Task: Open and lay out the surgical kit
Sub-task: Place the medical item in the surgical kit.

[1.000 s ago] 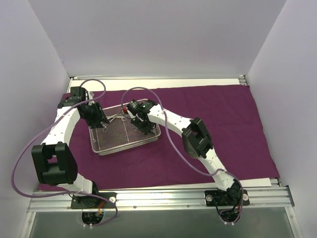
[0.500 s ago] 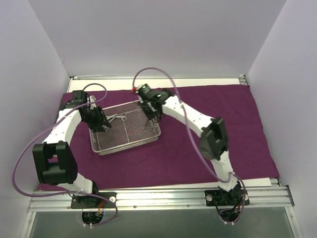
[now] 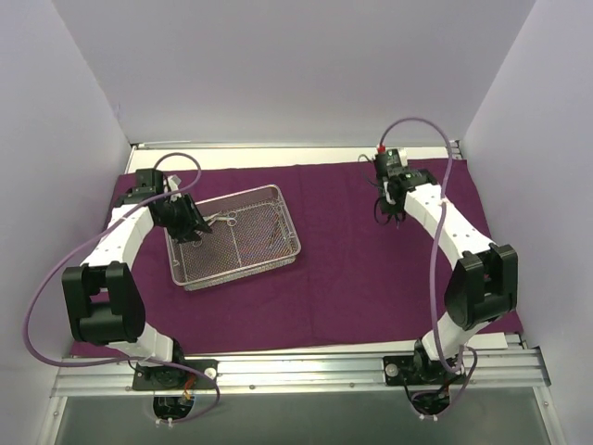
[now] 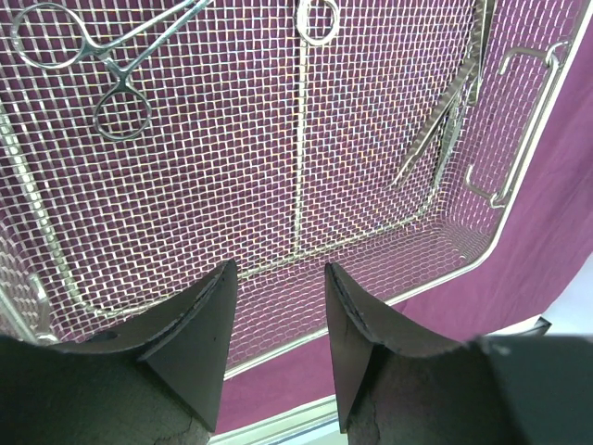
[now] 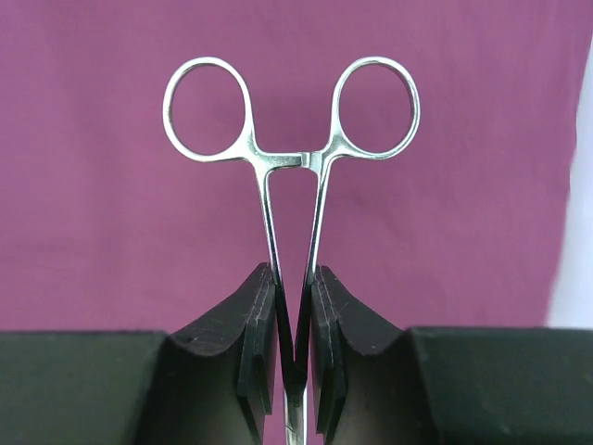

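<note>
The silver wire-mesh tray point(image 3: 190, 275) sits on the dark purple cloth point(image 3: 371, 278) at the left. My left gripper point(image 3: 192, 232) hovers open and empty over the tray's left part; in the left wrist view point(image 4: 278, 278) I see ring-handled forceps point(image 4: 88, 56) and thin instruments point(image 4: 445, 130) in the tray point(image 4: 352, 241). My right gripper point(image 3: 389, 215) is at the far right over the cloth, shut on a pair of steel forceps point(image 5: 290, 158), ring handles pointing away from the fingers point(image 5: 264, 320).
The cloth covers most of the table. The white walls stand close on the left, back and right. A metal rail point(image 3: 296, 366) runs along the near edge by the arm bases.
My right arm has lifted the forceps out of the tray and swung far to the right, over the cloth. My left gripper has stayed over the tray's left side.
</note>
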You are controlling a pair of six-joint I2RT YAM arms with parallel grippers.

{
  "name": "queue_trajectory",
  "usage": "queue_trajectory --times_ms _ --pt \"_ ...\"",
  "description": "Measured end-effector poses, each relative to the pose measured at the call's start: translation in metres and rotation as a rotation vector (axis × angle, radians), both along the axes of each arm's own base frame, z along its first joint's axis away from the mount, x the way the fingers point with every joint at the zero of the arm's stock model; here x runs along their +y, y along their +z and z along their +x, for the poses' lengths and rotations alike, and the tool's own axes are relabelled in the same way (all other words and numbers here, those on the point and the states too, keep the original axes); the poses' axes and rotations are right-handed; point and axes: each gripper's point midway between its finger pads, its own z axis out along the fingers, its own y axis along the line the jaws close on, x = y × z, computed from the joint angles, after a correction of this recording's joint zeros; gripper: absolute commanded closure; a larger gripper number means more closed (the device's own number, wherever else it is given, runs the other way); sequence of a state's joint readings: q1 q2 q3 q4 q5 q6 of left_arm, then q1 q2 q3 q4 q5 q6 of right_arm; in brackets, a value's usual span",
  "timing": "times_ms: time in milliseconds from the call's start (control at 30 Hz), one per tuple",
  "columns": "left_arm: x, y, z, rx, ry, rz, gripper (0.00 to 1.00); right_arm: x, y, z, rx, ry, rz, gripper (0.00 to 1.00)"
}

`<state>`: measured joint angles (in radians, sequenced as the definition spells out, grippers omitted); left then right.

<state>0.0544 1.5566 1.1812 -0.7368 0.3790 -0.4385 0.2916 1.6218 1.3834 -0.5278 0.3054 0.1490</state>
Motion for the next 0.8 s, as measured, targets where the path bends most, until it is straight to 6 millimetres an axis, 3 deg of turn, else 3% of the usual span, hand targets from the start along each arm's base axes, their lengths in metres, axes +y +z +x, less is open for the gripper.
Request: queue_trajectory --times_ms 100,167,300,467,567,800 --pt "-0.002 -0.003 -0.001 0.000 -0.004 -0.013 0.49 -0.030 -0.045 -0.030 0.145 -0.030 -0.089 1.00" --pt "-0.004 -0.006 -0.003 0.008 -0.007 -0.022 0.49 -0.048 -0.061 -0.045 0.204 -0.043 -0.148 1.00" --pt "-0.006 -0.011 -0.008 0.024 -0.012 -0.034 0.49 -0.080 -0.076 -0.054 0.239 -0.084 -0.186 1.00" --pt "-0.008 -0.011 -0.007 0.018 -0.017 -0.046 0.49 -0.114 -0.077 -0.041 0.196 -0.138 -0.145 1.00" --pt "-0.009 -0.012 -0.007 0.017 -0.015 -0.052 0.49 -0.121 -0.080 -0.034 0.183 -0.127 -0.141 1.00" --pt "-0.009 -0.014 -0.009 0.027 -0.008 -0.057 0.49 -0.120 -0.107 -0.028 0.231 -0.067 -0.127 1.00"
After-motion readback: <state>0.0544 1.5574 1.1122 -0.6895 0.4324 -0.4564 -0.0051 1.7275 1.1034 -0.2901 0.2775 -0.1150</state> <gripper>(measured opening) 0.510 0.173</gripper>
